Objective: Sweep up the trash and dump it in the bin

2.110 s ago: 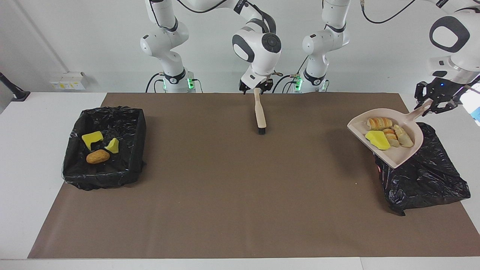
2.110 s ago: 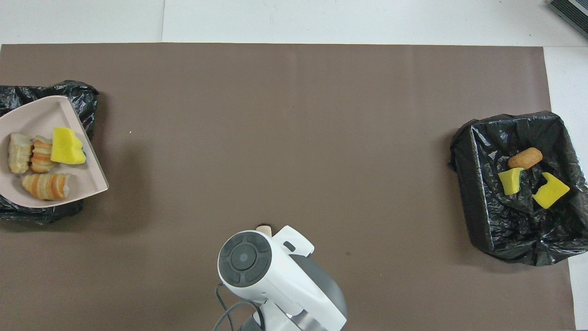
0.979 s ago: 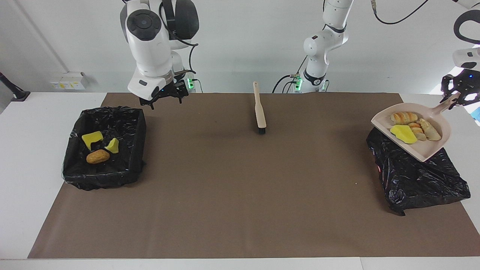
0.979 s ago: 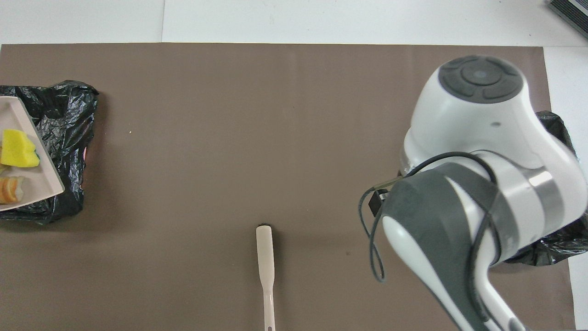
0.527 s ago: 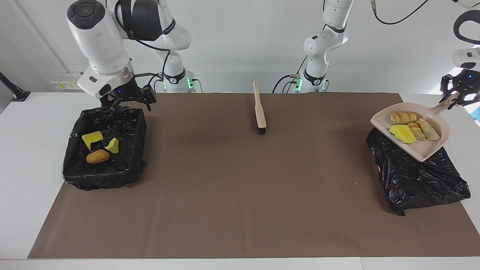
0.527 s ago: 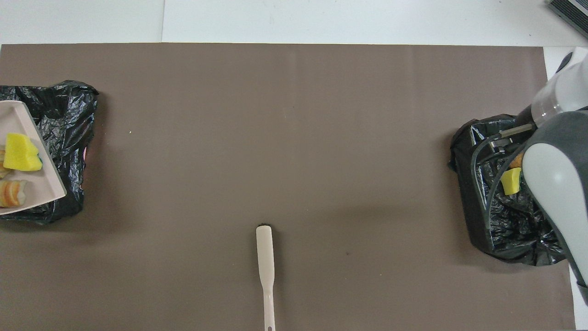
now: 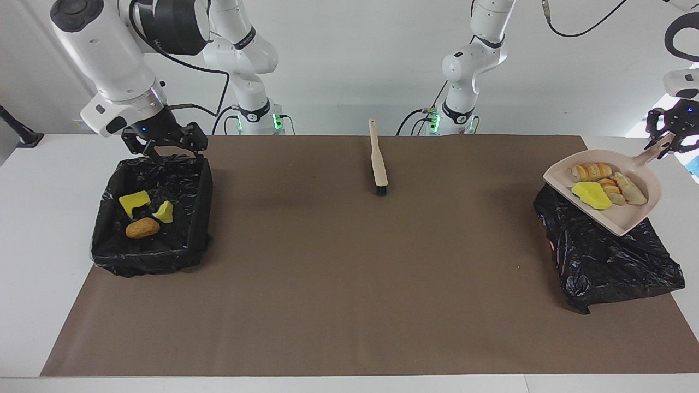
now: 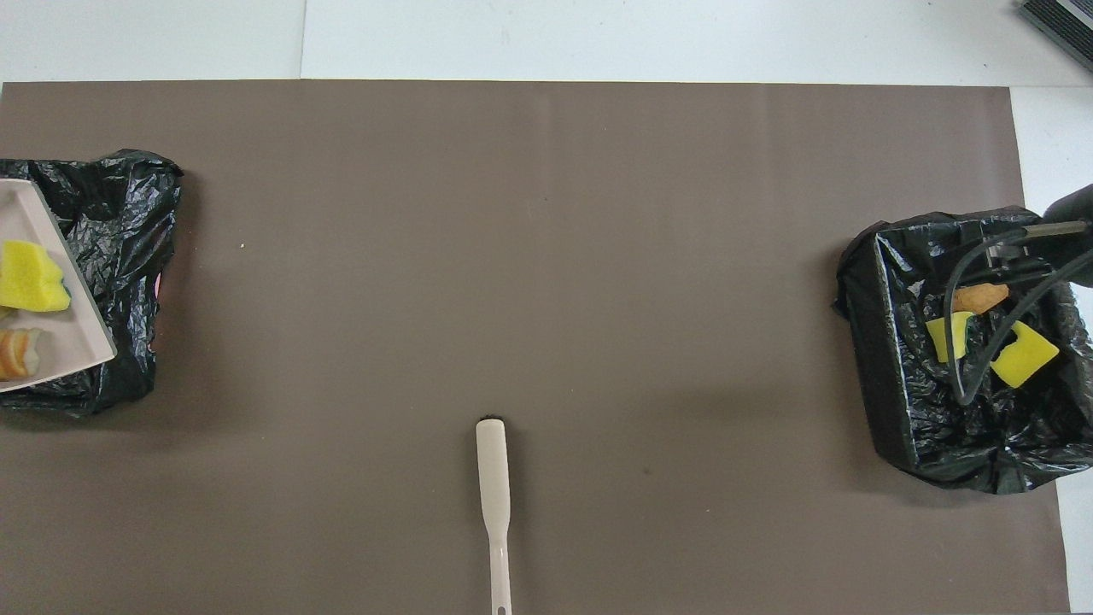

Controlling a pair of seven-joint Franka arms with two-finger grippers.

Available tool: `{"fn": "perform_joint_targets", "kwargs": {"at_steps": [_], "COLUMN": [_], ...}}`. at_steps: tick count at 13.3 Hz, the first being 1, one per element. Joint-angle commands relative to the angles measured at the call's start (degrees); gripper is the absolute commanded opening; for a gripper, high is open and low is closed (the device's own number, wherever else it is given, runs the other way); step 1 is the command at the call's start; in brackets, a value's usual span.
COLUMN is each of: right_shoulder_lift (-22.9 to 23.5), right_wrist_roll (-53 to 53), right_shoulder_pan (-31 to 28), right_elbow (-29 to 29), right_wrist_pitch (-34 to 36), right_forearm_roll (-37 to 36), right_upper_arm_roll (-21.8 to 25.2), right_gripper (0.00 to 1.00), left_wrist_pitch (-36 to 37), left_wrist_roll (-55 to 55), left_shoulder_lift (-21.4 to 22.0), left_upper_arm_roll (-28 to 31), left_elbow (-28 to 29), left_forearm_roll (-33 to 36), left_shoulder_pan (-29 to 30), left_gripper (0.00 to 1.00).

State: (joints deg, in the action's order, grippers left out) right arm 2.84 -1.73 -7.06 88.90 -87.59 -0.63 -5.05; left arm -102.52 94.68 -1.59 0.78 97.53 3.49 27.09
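Facing view: trash scraps (image 7: pixel 599 188) are carried in the dustpan (image 7: pixel 628 218), gripped by the closed left gripper (image 7: pixel 667 141).
Three scraps (image 7: pixel 143 215) are seen in the bin (image 7: pixel 203 196) under the open, empty right gripper (image 7: pixel 164 147).

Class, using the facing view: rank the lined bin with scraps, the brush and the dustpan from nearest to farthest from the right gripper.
1. Lined bin: directly under the right gripper, at the right arm's end of the table.
2. Brush: lying mid-table.
3. Dustpan: at the left arm's end, held up over the other black bag by the left gripper.
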Motion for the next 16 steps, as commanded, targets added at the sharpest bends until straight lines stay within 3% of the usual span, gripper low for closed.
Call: {"fn": "perform_joint_targets", "kwargs": {"at_steps": [1,8,11,16], "right_shoulder_lift": [-4.77,-6.27,-3.73,-4.33], "right_wrist_roll": [3.67,3.05,1.64,2.34], "right_shoulder_pan": [-0.33,1.42,1.26,1.43], "right_elbow": [4.62,5.41,0.34,1.62], "right_wrist_pitch": [-0.04,0.23,1.80,1.90], "right_forearm_roll": [0.89,-2.61,-2.54,-2.18], "right_upper_arm_roll": [-0.49,-0.67,-0.58,-0.67], "right_gripper": [1.00,1.00,1.00,1.00], "left_wrist_pitch": [0.83,-0.40,-2.34,-1.02], "left_wrist_roll": [1.12,2.69,5.78,8.41], "left_shoulder_lift": [-0.52,-1.22,-3.33,-11.58], "left_upper_arm_roll": [-0.51,-0.60,-0.60,-0.51], "left_elbow": [-1.65,-2.52,-4.63,-14.90], "left_forearm_roll": [-0.23,1.08,1.35,3.97], "left_shoulder_pan": [0.69,1.03,1.39,3.06], "left_gripper": [0.00,0.00,0.00,0.00]}}
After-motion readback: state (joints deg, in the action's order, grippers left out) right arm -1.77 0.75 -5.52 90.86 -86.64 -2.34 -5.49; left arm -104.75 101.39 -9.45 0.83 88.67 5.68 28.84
